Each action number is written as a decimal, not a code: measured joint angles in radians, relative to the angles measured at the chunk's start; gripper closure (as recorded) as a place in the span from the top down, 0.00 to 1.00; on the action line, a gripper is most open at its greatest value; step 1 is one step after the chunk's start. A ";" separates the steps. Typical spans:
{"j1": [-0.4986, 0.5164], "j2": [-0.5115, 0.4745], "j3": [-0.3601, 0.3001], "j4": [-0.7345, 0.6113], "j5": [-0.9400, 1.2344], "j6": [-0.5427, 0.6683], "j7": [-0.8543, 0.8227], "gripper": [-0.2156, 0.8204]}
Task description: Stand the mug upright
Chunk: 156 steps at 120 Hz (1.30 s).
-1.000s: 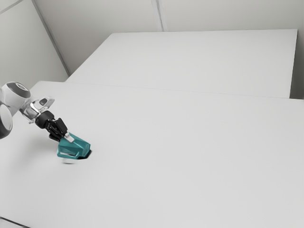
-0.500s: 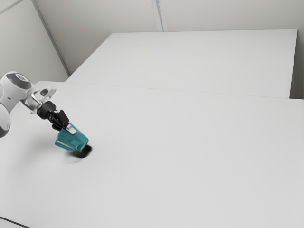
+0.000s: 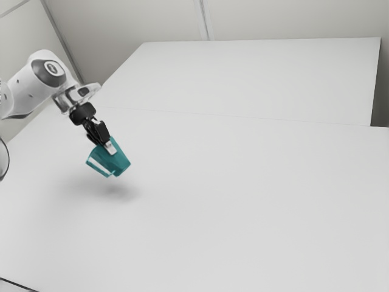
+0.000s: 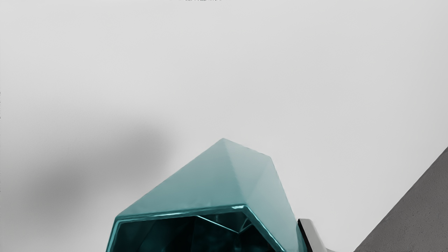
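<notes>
The one pincer [image 3: 109, 146] is clenched on the one mug [image 3: 115, 162], a teal, faceted one, which it grasps by its side, raised above the surface. One light-coloured fingertip [image 4: 310, 235] shows against the mug's outer wall in the wrist view. The mug is tilted, not upright; in the wrist view its one angular rim [image 4: 182, 212] frames a dark inside, with the paler flat faces of the outer wall behind it. In the exterior view the mug hangs just past the pincer, with air between it and the surface.

Behind the pincer is one arm [image 3: 31, 88], white with grey parts, coming in from the exterior view's left. A soft grey shadow [image 3: 115, 191] lies on the surface below the mug.

The surface [image 3: 243, 201] is a broad, plain, off-white sheet. Beyond its far edge, a thin line, spreads a second white plane [image 3: 255, 79]. One dark line [image 3: 18, 285] cuts the near corner at the exterior view's left. In the wrist view a speckled dark grey area [image 4: 413, 213] lies past a straight slanting edge.

The room has pale grey walls [image 3: 121, 24], with one corner toward the exterior view's left and one narrow upright strip [image 3: 205, 21] behind the second plane.
</notes>
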 joint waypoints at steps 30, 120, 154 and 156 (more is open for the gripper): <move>-0.100 -0.090 -0.015 -0.075 0.151 0.132 -0.055 0.04; -0.217 -0.160 -0.132 -0.320 0.483 0.604 -0.381 0.04; -0.241 -0.131 -0.132 -0.358 0.528 0.679 -0.448 0.04; -0.241 -0.130 -0.132 -0.358 0.530 0.681 -0.451 0.04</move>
